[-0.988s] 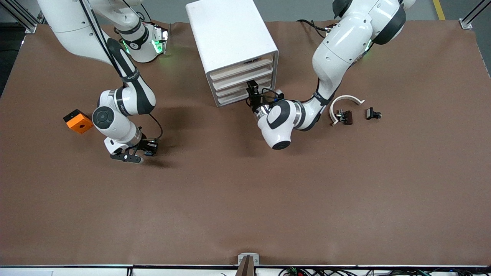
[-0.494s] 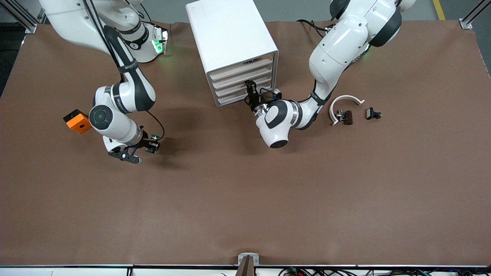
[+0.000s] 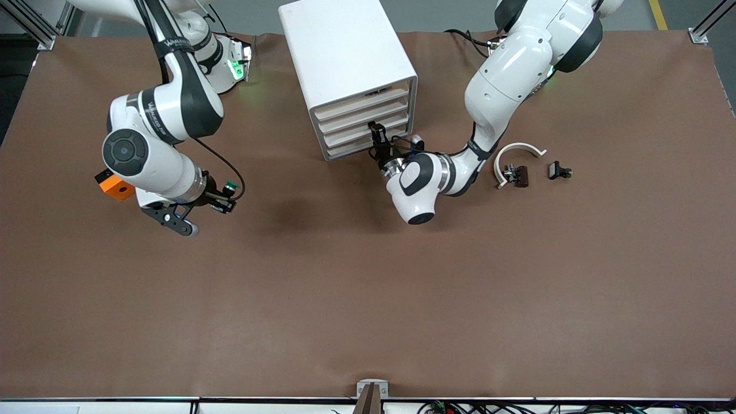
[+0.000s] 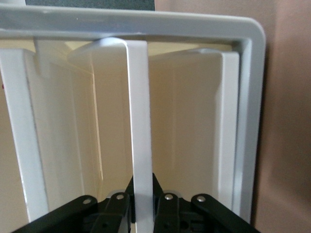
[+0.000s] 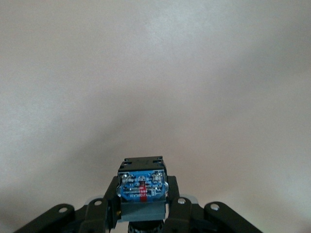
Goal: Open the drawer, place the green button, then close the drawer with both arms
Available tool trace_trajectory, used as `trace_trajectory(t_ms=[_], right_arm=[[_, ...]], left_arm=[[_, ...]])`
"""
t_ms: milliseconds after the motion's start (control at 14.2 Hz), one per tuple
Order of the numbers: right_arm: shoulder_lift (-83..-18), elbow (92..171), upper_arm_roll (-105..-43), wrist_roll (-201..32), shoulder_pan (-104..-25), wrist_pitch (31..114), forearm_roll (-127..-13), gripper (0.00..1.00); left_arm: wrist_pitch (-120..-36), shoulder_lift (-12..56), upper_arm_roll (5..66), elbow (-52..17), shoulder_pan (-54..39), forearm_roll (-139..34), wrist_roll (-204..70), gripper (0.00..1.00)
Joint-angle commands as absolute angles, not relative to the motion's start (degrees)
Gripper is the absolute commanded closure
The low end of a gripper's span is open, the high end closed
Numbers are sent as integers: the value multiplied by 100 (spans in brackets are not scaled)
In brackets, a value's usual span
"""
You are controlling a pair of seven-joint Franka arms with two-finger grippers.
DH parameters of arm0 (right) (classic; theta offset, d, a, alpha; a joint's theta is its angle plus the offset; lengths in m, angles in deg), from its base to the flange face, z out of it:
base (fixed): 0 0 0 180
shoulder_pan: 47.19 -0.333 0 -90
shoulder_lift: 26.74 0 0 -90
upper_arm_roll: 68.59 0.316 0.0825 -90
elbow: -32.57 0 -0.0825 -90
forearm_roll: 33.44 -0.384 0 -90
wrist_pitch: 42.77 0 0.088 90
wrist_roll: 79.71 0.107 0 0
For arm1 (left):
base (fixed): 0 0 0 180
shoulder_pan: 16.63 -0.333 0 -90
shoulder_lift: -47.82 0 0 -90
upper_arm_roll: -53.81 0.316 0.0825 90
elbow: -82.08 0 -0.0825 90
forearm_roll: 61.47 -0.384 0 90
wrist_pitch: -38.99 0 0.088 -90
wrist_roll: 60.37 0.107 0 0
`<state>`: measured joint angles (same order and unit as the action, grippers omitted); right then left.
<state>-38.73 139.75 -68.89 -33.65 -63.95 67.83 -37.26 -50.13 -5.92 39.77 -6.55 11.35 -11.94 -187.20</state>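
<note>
While lifted, button (image 3: pixel 230 186) clamped in right tool (image 3: pixel 223 197), above table (image 3: pixel 368 287)

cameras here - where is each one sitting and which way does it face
Front view: high across the table, facing both arms' bases, whole table.
Left wrist view: on the left arm's wrist, facing the cabinet; left gripper shut on a drawer front.
Right wrist view: on the right arm's wrist, looking down at bare table; right gripper shut on the button.
Shared: the front view also shows the cabinet, drawer and button.
</note>
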Motion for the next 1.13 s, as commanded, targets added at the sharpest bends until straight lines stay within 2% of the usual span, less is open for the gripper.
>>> trace_trajectory(t_ms=[0, 424, 776, 918, 1059], right_arm=[[-3800, 13567, -6912, -2831, -6477, 6210, -4028, 100], [-3510, 13408, -6903, -1987, -6635, 5822, -4144, 100], [-3509, 13128, -6903, -934, -7074, 5734, -4162, 100], [-3536, 12987, -6903, -363, -7328, 5725, -4162, 100], [-3553, 12855, -6912, 235, -7601, 5725, -4153, 100]], left_arm=[[-5005, -649, 4203, -432, 1123, -1207, -18737, 100], [-5005, -649, 4520, -63, 904, -1208, -18711, 100], [-5005, -649, 4599, 52, 728, -1208, -18632, 99], [-5005, -649, 4599, 87, 666, -1208, -18623, 96], [-5022, -658, 4599, 166, 622, -1208, -18597, 84]])
